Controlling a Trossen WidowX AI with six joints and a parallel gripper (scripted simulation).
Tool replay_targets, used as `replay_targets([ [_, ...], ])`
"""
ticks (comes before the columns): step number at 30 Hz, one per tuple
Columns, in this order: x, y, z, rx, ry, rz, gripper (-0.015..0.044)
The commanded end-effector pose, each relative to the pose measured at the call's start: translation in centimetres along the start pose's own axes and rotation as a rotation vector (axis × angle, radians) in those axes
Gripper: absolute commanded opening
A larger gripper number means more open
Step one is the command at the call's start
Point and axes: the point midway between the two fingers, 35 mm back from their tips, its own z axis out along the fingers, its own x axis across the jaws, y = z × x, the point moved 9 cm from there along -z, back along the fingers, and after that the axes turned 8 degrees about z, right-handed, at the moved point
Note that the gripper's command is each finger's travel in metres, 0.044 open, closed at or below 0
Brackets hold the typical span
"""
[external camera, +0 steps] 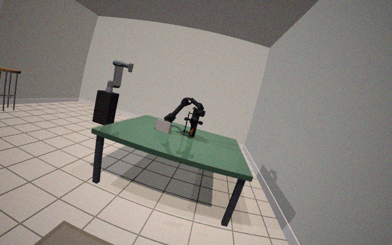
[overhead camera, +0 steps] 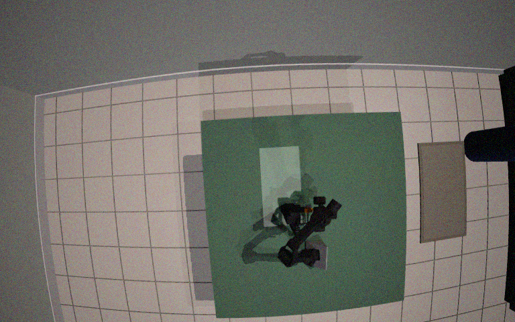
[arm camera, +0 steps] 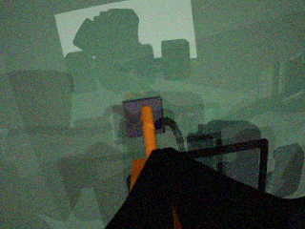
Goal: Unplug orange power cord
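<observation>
Clenched with no grip on anything evident, our gripper (overhead camera: 318,213) (external camera: 193,135) (arm camera: 162,158) stands beside the orange power cord (overhead camera: 308,210) (external camera: 191,131) (arm camera: 149,131), whose upright stretch in the wrist view rises just beyond the gripper's tips, toward a purple block (arm camera: 135,125); we judge that opening could nudge it.

Gray walls (overhead camera: 113,30) (external camera: 179,63), tiled floor (overhead camera: 125,227) (external camera: 129,219), green table (overhead camera: 364,151) (external camera: 138,138), stool (external camera: 9,70) far left, dim light.
</observation>
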Motion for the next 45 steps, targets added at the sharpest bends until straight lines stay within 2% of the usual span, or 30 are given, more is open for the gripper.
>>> replay_targets([
  [1, 0.1, 0.8, -0.2, -0.004, 0.006, -0.003, 0.0],
  [22, 0.2, 4.2, -0.1, -0.001, 0.007, -0.005, 0.0],
  [45, 0.3, 4.3, 0.0, -0.001, 0.007, -0.005, 0.0],
])
